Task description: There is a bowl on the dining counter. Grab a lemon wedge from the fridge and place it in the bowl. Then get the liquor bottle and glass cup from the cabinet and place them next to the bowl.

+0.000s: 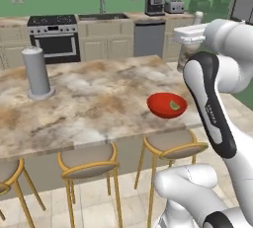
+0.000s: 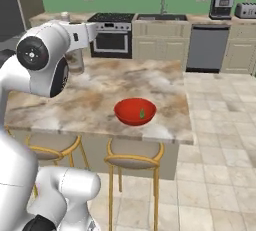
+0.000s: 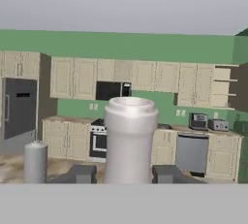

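Note:
The red bowl (image 1: 163,111) (image 2: 129,118) sits near the front right of the dining counter (image 1: 99,98) (image 2: 100,87), with the lemon wedge (image 1: 174,105) (image 2: 142,113) inside it. My gripper (image 3: 123,174) is shut on a pale cylinder that looks like the liquor bottle (image 1: 187,58) (image 2: 75,61) (image 3: 130,140). The bottle is held upright over the counter's far end, beyond the bowl and apart from it. My own arm partly hides the bottle in both base views. The fridge (image 3: 19,114) stands shut far off. The liquor bottle is in view.
A tall grey cylinder on a round base (image 1: 37,71) (image 3: 35,162) stands at the counter's other end. Yellow-framed stools (image 1: 89,165) (image 2: 134,157) line the near side. Stove, sink, dishwasher, coffee machine and toaster line the back wall. A wall cabinet (image 3: 222,87) stands open.

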Robot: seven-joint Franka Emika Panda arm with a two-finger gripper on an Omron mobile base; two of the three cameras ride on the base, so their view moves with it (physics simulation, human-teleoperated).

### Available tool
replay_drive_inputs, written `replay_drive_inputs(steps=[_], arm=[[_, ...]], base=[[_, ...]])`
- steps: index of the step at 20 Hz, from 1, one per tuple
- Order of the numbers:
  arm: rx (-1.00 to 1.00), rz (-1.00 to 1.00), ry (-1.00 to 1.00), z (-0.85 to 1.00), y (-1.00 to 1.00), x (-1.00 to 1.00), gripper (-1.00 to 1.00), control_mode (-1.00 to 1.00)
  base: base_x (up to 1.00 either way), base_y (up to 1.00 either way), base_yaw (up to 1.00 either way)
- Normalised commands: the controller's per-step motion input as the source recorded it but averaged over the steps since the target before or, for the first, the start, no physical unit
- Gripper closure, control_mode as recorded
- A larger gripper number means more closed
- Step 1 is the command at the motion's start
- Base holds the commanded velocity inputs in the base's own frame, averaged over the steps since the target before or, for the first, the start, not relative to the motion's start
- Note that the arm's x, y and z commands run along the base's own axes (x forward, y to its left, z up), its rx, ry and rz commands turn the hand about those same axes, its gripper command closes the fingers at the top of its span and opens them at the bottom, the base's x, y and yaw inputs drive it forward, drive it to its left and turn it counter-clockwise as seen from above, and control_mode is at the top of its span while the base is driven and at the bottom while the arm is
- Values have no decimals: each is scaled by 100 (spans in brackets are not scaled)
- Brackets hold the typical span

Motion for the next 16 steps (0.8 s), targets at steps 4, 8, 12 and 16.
replay_drive_inputs(steps=[4,8,12,16], arm=[[0,0,0,0,0,0,100,100],[0,-1,1,-5,0,18,100,-100],[-1,0,-1,-33,1,66,100,-100],[-2,6,-5,-44,-6,42,100,-100]], base=[[85,36,-30],[62,9,-13],[0,0,0],[0,0,0]])
